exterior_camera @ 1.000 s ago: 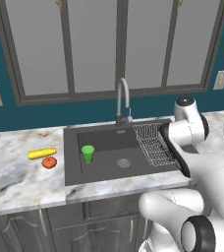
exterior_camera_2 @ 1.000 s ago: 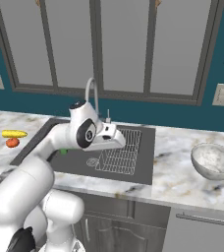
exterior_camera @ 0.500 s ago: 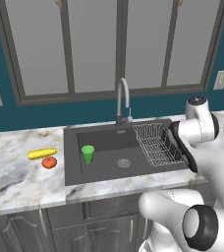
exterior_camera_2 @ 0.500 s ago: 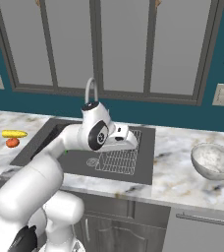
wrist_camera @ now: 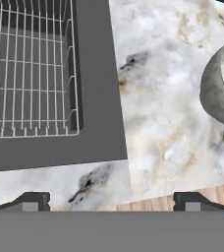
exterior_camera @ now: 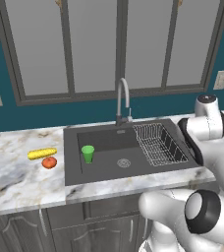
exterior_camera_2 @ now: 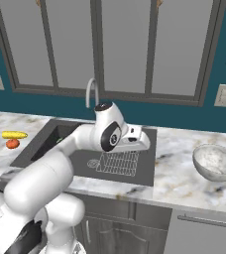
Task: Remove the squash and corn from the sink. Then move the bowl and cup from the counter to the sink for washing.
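The yellow corn point(exterior_camera: 42, 153) and the orange-red squash point(exterior_camera: 49, 162) lie side by side on the marbled counter point(exterior_camera: 15, 177) left of the sink point(exterior_camera: 72, 147). Inside the dark basin the green cup point(exterior_camera: 88, 153) stands upright near its left wall. On the counter right of the sink sits the speckled bowl point(exterior_camera_2: 216, 162), which also shows at the right edge of the hand view point(wrist_camera: 222, 88). My gripper point(wrist_camera: 112, 201) is open and holds nothing. It hangs over the sink's right rim point(wrist_camera: 99, 98), between the rack and the bowl.
A wire rack point(exterior_camera: 160, 142) fills the right half of the basin, and the curved faucet point(exterior_camera: 123, 98) rises behind it. A teal wall with windows runs along the back. My white arm point(exterior_camera_2: 60, 158) crosses the sink's front edge.
The arm has swung to the right, from over the wire rack to the sink's right rim, closer to the bowl. The jaws stay wide apart. The objects have not moved.
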Controlling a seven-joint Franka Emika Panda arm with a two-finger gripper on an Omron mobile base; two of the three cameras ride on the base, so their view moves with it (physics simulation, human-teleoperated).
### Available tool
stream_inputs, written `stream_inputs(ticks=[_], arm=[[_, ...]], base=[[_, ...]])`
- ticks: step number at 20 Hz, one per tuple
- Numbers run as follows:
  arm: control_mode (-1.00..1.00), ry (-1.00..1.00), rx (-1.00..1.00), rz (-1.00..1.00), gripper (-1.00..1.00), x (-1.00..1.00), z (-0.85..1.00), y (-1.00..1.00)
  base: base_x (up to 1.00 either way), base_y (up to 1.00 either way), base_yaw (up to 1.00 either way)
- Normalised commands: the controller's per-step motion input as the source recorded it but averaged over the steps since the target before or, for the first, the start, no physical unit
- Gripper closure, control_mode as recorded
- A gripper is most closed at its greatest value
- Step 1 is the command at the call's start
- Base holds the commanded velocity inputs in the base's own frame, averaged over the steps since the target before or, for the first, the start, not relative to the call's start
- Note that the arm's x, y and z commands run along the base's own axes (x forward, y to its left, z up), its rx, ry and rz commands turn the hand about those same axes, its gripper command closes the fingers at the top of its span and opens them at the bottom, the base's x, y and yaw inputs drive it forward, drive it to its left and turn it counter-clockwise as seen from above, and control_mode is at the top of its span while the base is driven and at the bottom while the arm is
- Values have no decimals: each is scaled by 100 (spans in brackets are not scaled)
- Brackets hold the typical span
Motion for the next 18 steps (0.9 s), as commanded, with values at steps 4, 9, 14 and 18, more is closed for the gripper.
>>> stream_inputs(ticks=[4, 9, 14, 18], arm=[[-100, 0, -1, 0, -100, 2, 0, -35], [-100, 0, -2, 0, -100, 7, 2, -35], [-100, 0, -1, 0, -100, 6, 7, -35], [-100, 0, 0, 0, -100, 2, 5, -31]], base=[[0, 0, 0], [0, 0, 0], [0, 0, 0], [0, 0, 0]])
